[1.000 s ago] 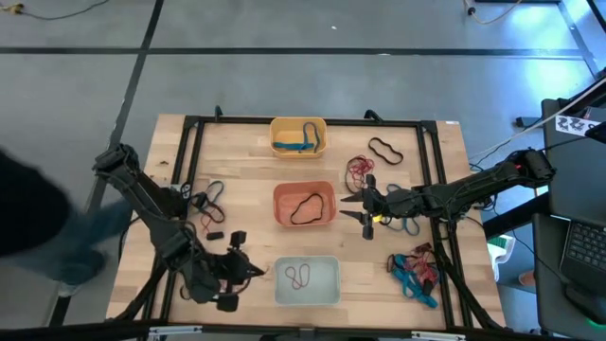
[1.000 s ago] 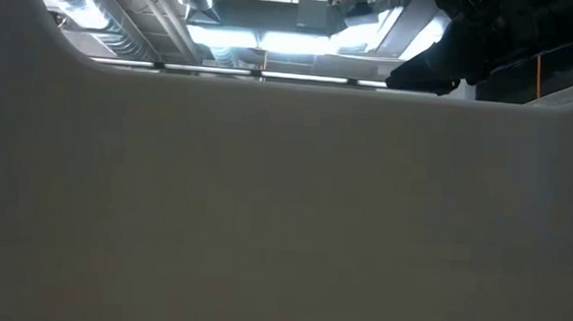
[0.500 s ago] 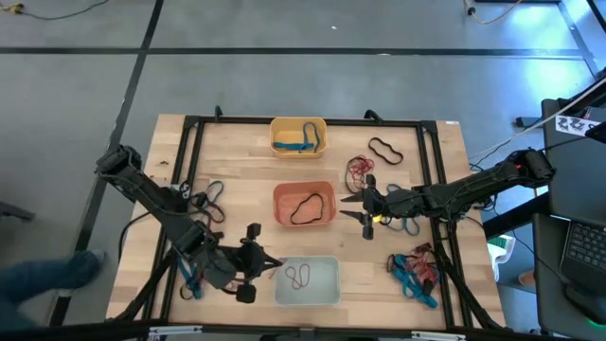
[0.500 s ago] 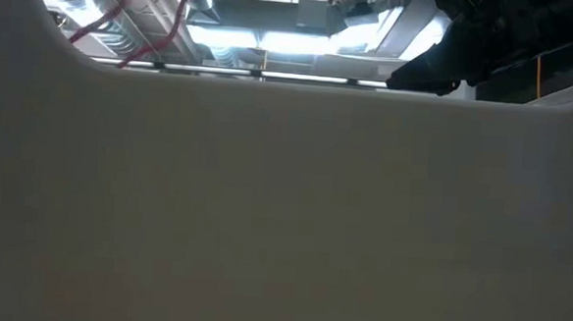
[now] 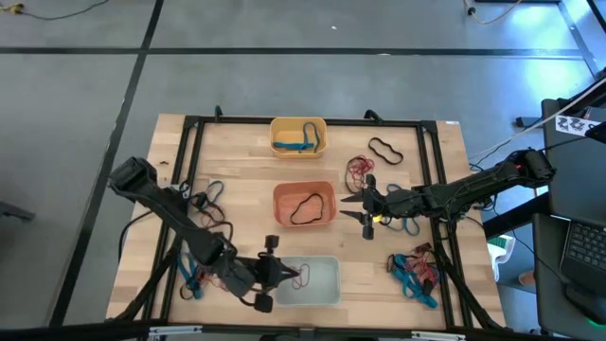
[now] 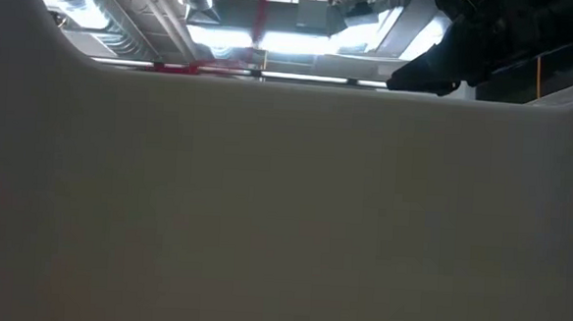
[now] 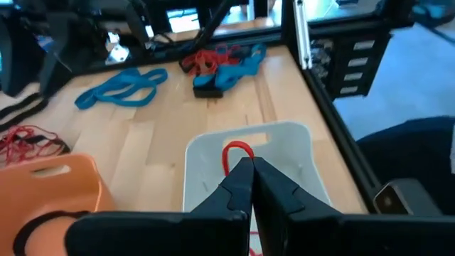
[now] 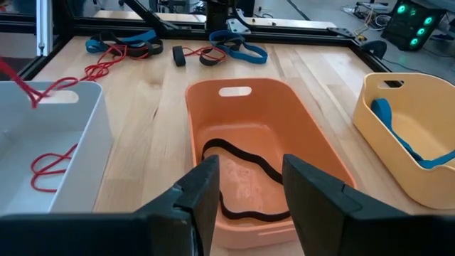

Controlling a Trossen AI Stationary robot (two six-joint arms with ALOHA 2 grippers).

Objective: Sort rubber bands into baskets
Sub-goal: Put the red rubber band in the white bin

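Your left gripper (image 5: 289, 275) is clamped tight on a red rubber band (image 7: 238, 151), over the whitish basket (image 5: 327, 284) at 6 o'clock. Your right gripper (image 5: 352, 206) hangs part-open, holding nothing, just 3 o'clock of the orange basket (image 5: 284, 194) with its black band (image 5: 308, 209).

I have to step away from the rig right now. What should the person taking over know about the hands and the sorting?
Left hand: shut on a red rubber band, at the edge of the pale basket.
Right hand: open, empty, beside the orange basket.
Done: blue bands in the yellow basket, a black band in the orange one, a red band in the pale one.
Left: release the held band, then sort the loose bands lying on the table at both sides.
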